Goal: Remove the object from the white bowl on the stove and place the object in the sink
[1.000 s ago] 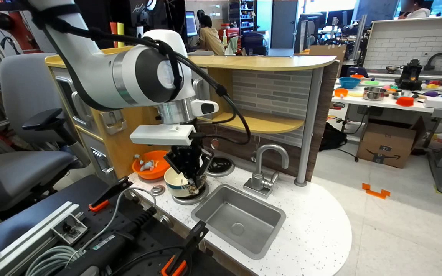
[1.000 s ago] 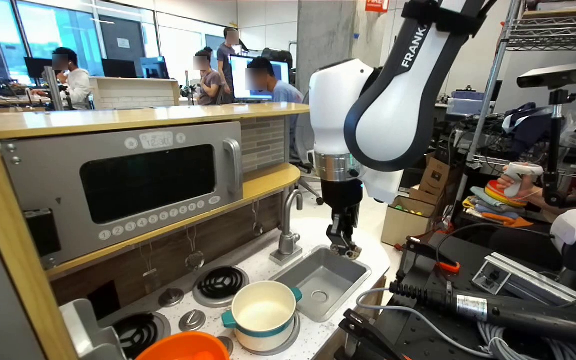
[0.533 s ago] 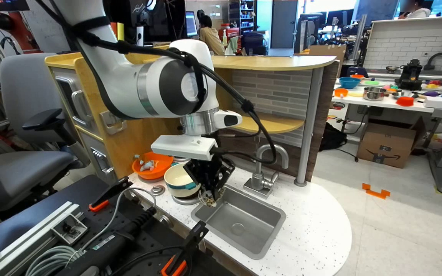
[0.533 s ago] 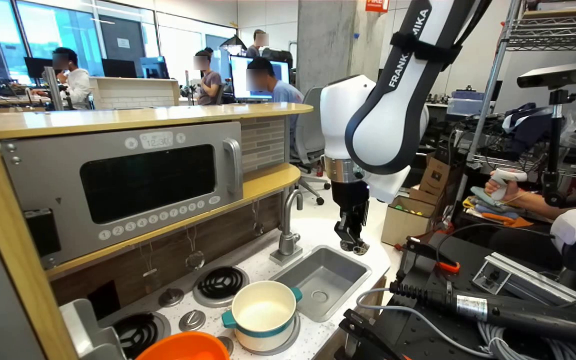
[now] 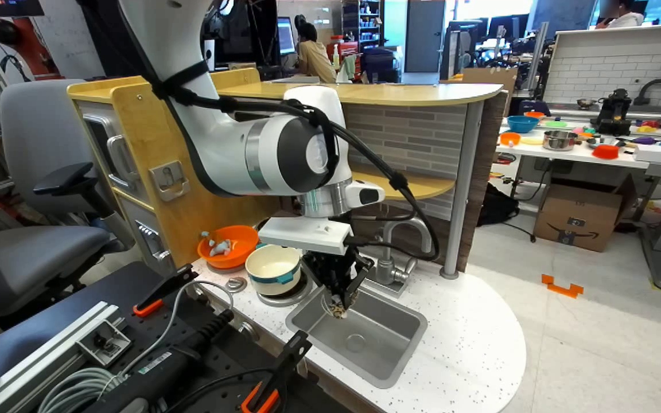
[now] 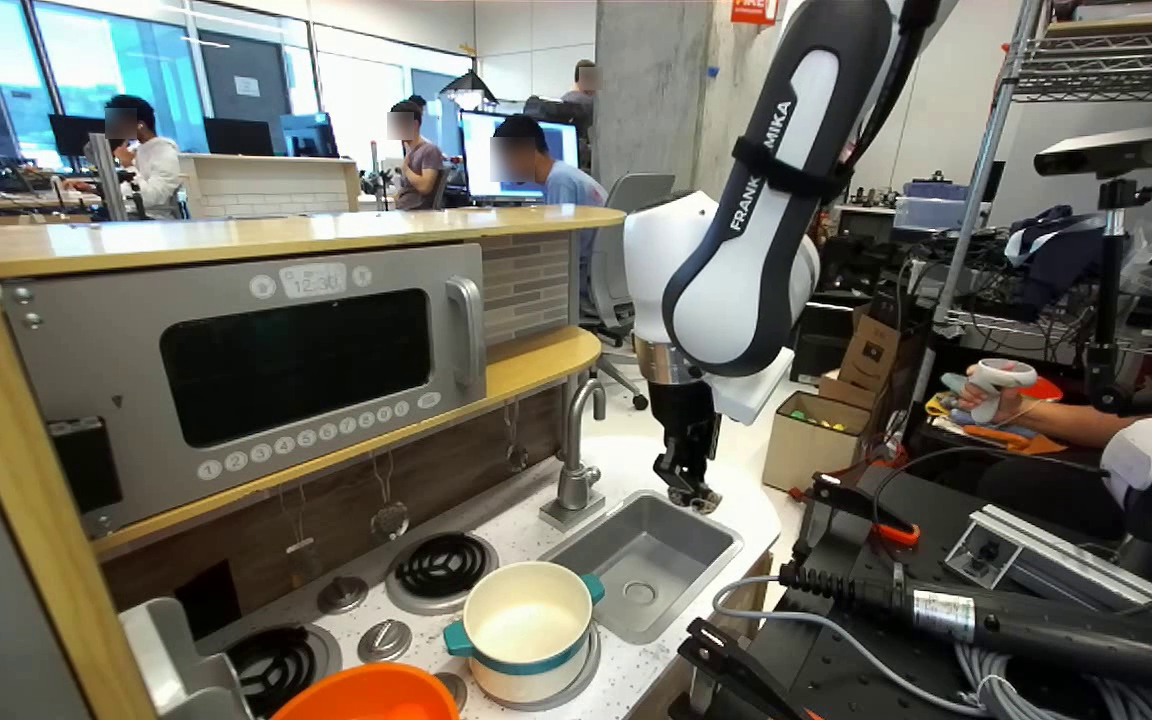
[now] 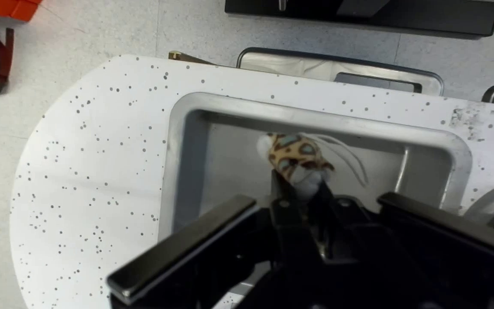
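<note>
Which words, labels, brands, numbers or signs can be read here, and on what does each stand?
"FRANK" and "MIKA", with a black strap between, on the robot arm.
"12:30" on the display of the toy microwave.
"1 2 3 4 5" on its first buttons; later ones too small to read surely.
Red sign at the top edge: cut off, not surely readable.
White label: too blurred.
Print on a cardboard box: too small.

Looks metallic and matt on the sink [image 5: 376, 344], clothlike on the object [image 7: 295, 153] above it, smooth on the white bowl [image 6: 526, 625] beside it.
</note>
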Controlling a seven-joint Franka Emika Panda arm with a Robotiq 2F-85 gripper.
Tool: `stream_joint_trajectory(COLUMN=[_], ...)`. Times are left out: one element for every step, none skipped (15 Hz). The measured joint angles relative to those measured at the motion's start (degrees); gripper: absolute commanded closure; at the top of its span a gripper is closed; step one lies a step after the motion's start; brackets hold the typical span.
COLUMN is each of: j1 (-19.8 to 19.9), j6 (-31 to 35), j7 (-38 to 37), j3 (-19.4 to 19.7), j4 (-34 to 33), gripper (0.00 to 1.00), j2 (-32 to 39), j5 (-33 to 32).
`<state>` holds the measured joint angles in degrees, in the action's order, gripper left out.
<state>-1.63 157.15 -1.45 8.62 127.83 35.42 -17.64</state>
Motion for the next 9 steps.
stream_joint_trajectory(j1=[0.0,0.0,-0.01,-0.03,-0.08,-0.15,-0.26,-0.42,-0.61], j6=[0.01,0.01,0.0,0.0,0.0,0.0,-0.03,-0.08,-0.13], j7=[0.0,0.0,0.0,0.0,0.0,0.02,0.02,0.02,0.02], j3=[0.24,0.39,0.49,0.52,0.56,0.57,0.57,0.62,0.68], j4=[-0.97,-1.94,-2.9,-3.85,-4.78,-5.71,-6.63,-7.58,-8.52], gripper=[0.97,0.97,0.97,0.97,0.97,0.97,0.97,0.97,0.97], j2=[1.2,2.43,3.72,5.05,6.38,7.74,9.04,10.31,11.52], j5=[0.0,0.0,0.0,0.0,0.0,0.0,0.0,0.0,-0.01])
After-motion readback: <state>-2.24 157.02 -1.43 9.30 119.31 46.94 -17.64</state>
